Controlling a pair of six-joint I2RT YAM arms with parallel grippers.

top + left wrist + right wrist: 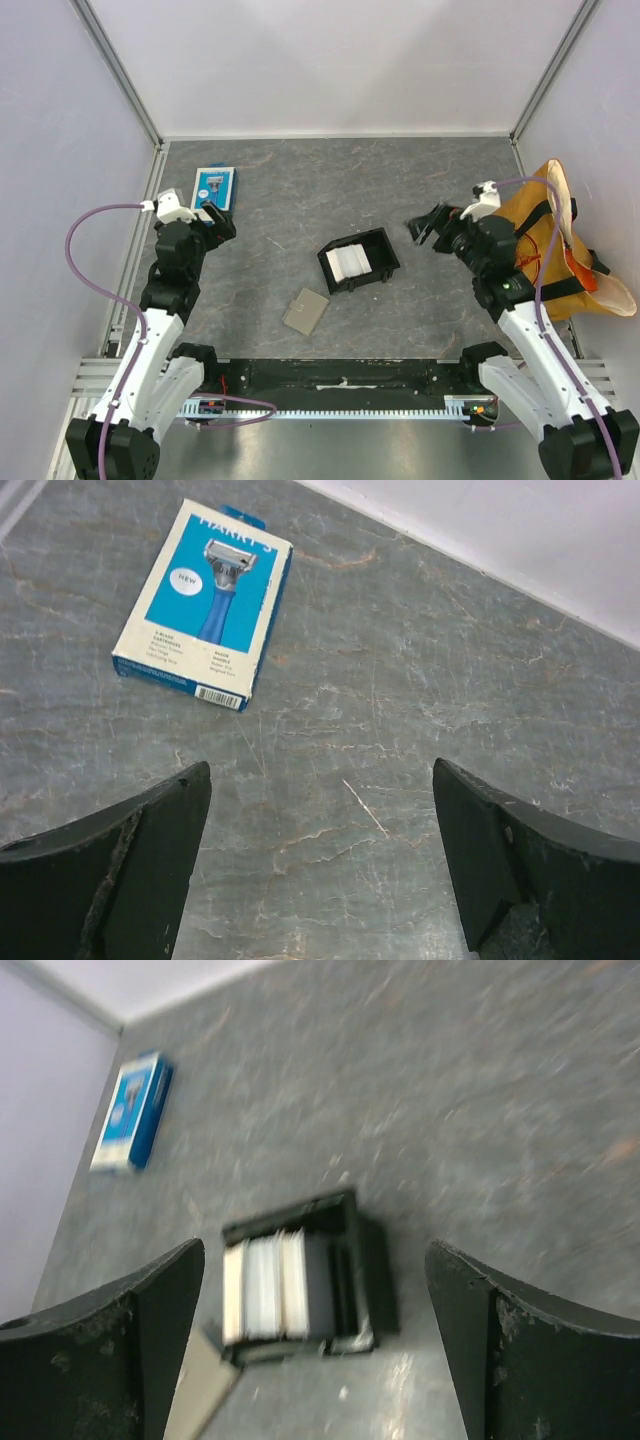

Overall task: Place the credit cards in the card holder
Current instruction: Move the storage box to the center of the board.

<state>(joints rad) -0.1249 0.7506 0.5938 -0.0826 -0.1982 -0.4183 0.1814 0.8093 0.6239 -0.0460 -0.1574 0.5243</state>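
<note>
The small, thin, white plastic credit cards [350, 263] are stacked inside an open black rectangular box-like tray [380, 262] at the middle of the grey marbled worktop [400, 175]. The right fingers [428, 226] are the nearer pair. The tray is located just ahead of and below them, toward the left arm's side. The left fingers [218, 222] are well apart from the tray.

In the right wrist view the cards [262, 1285] are seen below the gap between the right fingers [120, 1350], offset slightly toward the finger at the left of that view. The white bands of the stack run along the direction in which the fingers point. The long axis is therefore judged to lie across the line of closure. That view is blurred, so it cannot be told whether the cards lie flat or lean on edge.

The flat, grey-tan, roughly square folding card holder [305, 311] is laid on the worktop just beside the tray corner farthest from the right fingers, and it appears closed.

The right fingers are spread wide; nothing is held or touched. The left fingers [120, 870] are likewise spread wide and empty above bare worktop. A blue-and-white razor retail pack [205, 600] lies ahead of them.

A descent of the right fingers onto the stack is judged to be the next requirement. Closure may be restricted by the tray walls.
</note>
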